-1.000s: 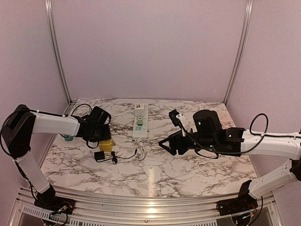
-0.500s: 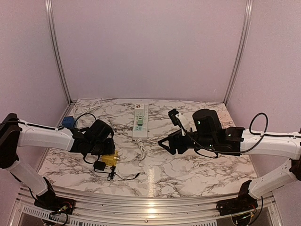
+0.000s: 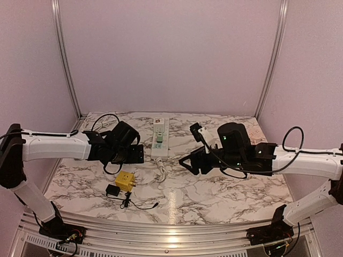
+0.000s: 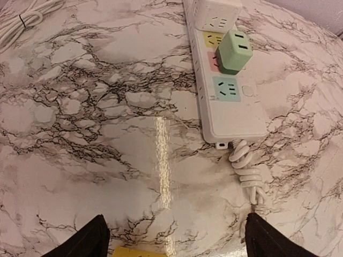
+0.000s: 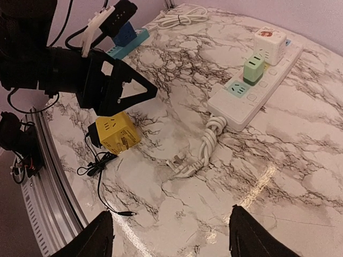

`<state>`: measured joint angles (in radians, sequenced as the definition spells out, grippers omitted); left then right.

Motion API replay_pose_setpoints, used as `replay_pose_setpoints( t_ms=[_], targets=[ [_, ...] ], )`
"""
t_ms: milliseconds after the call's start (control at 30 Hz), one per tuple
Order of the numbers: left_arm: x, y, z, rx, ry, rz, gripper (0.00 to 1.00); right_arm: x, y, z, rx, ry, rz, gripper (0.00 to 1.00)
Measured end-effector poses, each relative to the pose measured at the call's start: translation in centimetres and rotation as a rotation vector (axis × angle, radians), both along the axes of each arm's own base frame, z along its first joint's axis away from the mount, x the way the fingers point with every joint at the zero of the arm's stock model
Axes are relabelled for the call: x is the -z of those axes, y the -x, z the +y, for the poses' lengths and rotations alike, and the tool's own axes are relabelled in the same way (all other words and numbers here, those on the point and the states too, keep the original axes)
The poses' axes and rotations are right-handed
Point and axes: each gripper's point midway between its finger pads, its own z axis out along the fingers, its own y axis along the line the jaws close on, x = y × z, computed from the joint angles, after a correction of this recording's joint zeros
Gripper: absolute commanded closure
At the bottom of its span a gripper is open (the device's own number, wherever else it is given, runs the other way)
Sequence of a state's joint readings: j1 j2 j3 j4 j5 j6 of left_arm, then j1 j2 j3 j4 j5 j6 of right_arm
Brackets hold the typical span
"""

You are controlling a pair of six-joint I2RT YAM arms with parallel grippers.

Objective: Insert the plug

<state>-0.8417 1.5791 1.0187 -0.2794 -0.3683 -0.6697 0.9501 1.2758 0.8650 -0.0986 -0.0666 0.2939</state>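
Observation:
A white power strip lies on the marble table with a green adapter and a white cube plugged into it. Its coiled cord ends in a loose white plug. A yellow cube socket lies free on the table, with a black charger against its near-left side. My left gripper hovers open and empty just beyond the yellow cube. To the right of the plug my right gripper hangs open and empty.
The charger's thin black lead trails toward the table's near edge. A blue block sits on a teal base at the far left, beside a bundle of white cable. Aluminium rails border the near edge.
My left gripper carried the yellow cube nearer, opened and let it go, then moved up and right toward the power strip. The right gripper barely shifted.

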Motion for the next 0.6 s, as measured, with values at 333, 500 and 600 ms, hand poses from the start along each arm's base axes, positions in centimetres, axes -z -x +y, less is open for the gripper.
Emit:
replay_pose_setpoints(
  t_ms=[333,500,600],
  targets=[
    [-0.3,-3.9,-7.5,0.077,0.030,-0.008,0.10,-3.2,0.2,-2.3,0.060,-0.036,-0.063,0.29],
    [3.6,-4.6,-9.6,0.104,-0.031,0.043,0.02,-4.5,0.2,-3.2,0.088,-0.056,-0.093,0.29],
    [5.0,-5.3,-9.9,0.108,-0.077,0.045,0.01,-4.1,0.3,-3.4,0.093,-0.044,-0.088,0.29]
  ],
)
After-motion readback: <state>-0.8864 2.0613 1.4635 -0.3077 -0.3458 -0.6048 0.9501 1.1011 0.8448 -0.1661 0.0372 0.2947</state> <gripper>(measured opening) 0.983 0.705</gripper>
